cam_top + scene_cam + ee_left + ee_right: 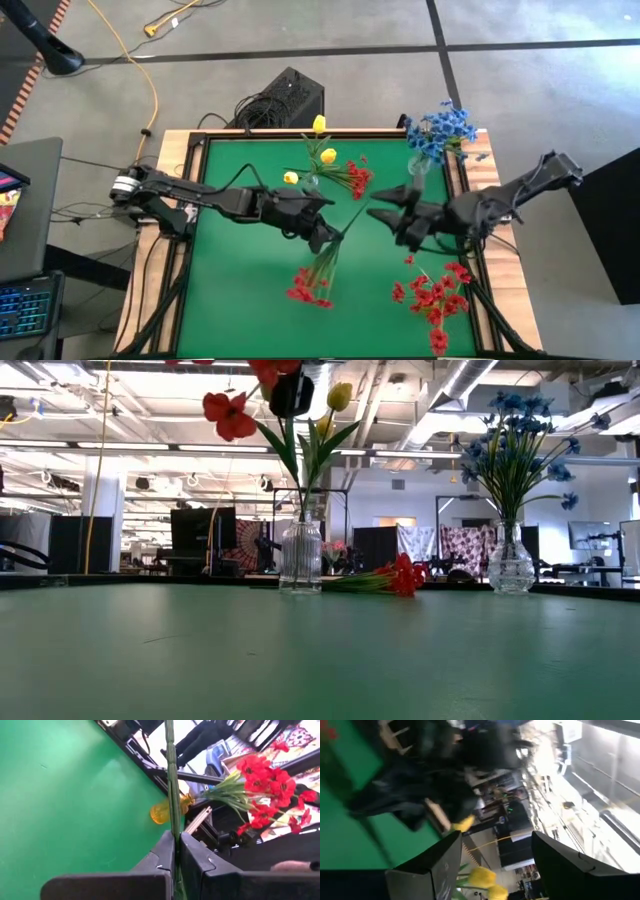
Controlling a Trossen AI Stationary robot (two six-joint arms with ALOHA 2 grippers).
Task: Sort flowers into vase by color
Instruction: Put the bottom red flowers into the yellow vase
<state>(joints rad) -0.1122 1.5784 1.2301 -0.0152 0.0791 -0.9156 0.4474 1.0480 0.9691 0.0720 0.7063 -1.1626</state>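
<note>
Hanging from your left tool (327,236) is a red sprig (313,282), its thin green stem (171,785) pinched tight between the two dark fingers (162,851), which the left wrist view shows closed on it. From above, the stem runs on from that grip toward the middle of the green surface (240,300), and the red blooms trail on the near side of the tool, over the green.

Your right tool (385,214) sits just across from the left one, near the centre, with its fingers (445,857) spread wide and nothing between them.

Farther back you have a clear vase (300,555) holding the yellow buds (319,125), and another bunch of red flowers (356,178) lies on the surface just beside it. At the far right corner the second vase (510,563) carries the blue blooms (440,128). An amber vase of red sprigs (435,297) stands on the near right part of the surface, well apart from the other two vases.
</note>
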